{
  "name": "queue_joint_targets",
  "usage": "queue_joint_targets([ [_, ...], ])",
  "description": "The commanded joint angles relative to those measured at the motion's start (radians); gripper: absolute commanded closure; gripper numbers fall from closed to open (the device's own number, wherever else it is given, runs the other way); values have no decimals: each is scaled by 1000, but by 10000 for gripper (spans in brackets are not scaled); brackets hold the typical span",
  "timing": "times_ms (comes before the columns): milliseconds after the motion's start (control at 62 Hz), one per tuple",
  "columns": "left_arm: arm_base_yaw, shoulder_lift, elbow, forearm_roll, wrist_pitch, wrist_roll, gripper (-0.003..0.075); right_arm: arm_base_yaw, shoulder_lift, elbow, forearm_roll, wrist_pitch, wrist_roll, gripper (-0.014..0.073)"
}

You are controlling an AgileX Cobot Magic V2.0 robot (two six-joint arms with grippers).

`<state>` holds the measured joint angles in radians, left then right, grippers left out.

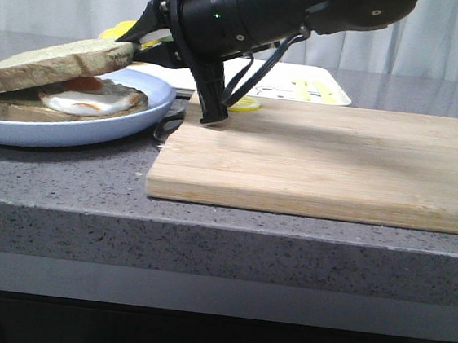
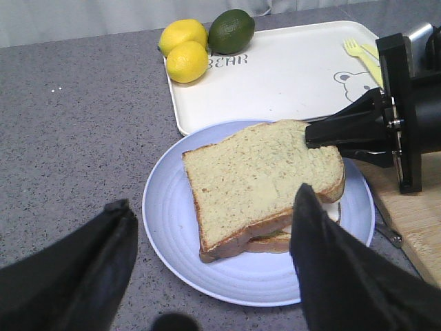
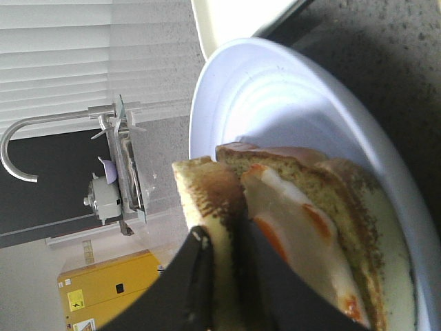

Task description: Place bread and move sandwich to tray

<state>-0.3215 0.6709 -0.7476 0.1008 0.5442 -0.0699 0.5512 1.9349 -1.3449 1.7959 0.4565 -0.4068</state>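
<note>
My right tool [image 3: 222, 238] pinches the thick beige brown-crusted bread slice [image 2: 258, 179] tilted over the egg on the round pale-blue plate [image 2: 172, 214] near the bench's left edge, left tool [image 2: 210, 265] spread; releasing unevenly could slide it off.

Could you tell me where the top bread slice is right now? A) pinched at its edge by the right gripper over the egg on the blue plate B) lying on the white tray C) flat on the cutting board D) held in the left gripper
A: the right gripper is shut on the bread at its edge, tilted over the egg on the plate.
</note>
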Motion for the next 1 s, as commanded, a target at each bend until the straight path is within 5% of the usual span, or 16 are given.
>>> queue_joint_targets([
  [0,-9,5,-35,2,-80,-1,248,1,-56,-34,98,51,-19,358],
  [145,-9,5,-35,2,-80,-1,248,1,-56,-34,74,51,-19,151],
  [258,-9,5,-35,2,-80,-1,248,0,-58,-34,19,58,-19,74],
  [775,-9,5,-35,2,-80,-1,248,-152,-339,-34,-702,239,-9,74],
  [985,-9,5,-35,2,-80,-1,248,-241,-532,-34,-1186,397,172,74],
])
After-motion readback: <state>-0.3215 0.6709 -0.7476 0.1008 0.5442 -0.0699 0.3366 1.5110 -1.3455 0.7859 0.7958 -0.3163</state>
